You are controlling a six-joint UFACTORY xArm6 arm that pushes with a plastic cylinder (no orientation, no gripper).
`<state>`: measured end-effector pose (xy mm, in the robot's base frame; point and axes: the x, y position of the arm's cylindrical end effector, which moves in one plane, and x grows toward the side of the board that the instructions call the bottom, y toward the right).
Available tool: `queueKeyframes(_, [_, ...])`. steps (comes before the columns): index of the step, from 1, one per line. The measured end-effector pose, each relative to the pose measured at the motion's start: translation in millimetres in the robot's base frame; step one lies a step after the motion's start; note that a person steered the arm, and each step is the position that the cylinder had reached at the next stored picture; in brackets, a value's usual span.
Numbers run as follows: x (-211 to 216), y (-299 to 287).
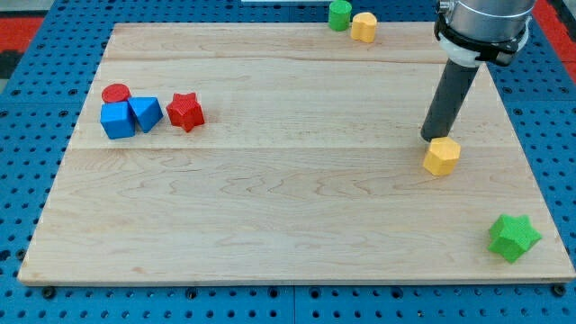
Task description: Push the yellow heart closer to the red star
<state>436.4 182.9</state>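
The red star [185, 112] lies on the wooden board [270, 207] at the view's left. A rounded yellow block [364, 26], seemingly the yellow heart, sits at the board's top edge, right of centre. A second yellow block [441, 156], angular like a pentagon, lies at the view's right. My tip [430, 138] stands right at that block's upper left edge, touching or nearly touching it. My tip is far to the right of the red star and well below the yellow heart.
A green round block [339, 14] touches the yellow heart's left side. A red cylinder [116, 93], a blue cube [117, 120] and a blue triangle [146, 113] cluster just left of the red star. A green star [514, 238] lies at the bottom right corner.
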Motion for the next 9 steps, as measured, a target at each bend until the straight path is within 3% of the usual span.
queueKeyframes(1, [47,-1])
queueKeyframes(2, [63,-2])
queueKeyframes(3, [70,1])
queueKeyframes(4, [45,2])
queueKeyframes(6, [-100,3])
queueKeyframes(8, [-201,-4])
queueKeyframes(9, [-232,-34])
